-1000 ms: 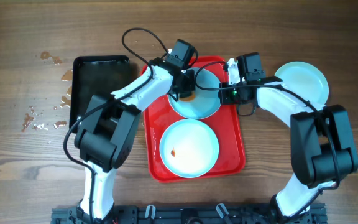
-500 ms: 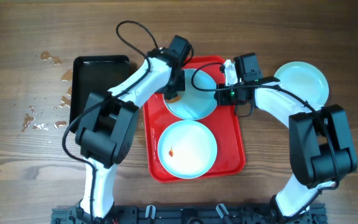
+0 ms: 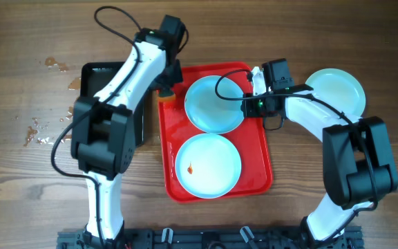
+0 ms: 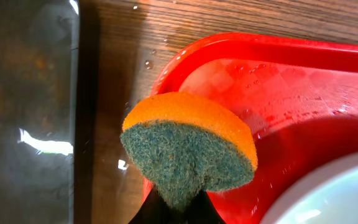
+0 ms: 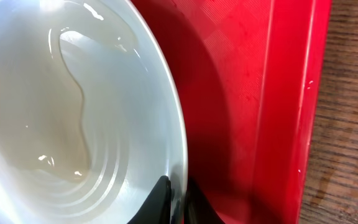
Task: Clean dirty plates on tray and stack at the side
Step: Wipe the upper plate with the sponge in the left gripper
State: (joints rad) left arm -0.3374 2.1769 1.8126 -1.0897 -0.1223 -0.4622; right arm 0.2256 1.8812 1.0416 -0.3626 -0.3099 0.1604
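Note:
The red tray (image 3: 261, 162) holds two pale blue plates. The far plate (image 3: 214, 105) looks wet and shows no stain. The near plate (image 3: 209, 166) has a small orange-brown spot. A third plate (image 3: 336, 91) lies on the table at the right. My right gripper (image 3: 249, 97) is shut on the far plate's right rim (image 5: 178, 155), over the red tray (image 5: 272, 93). My left gripper (image 3: 164, 88) is shut on an orange and green sponge (image 4: 188, 149), above the red tray's far left corner (image 4: 185, 59).
A black tray (image 3: 109, 86) lies left of the red tray; it also shows in the left wrist view (image 4: 23, 106). Water drops (image 3: 47, 124) spot the wood at the far left. Cables loop above both arms.
My left gripper has moved left with the sponge, off the far plate to the red tray's far left corner. The right gripper has kept its hold on the plate's rim.

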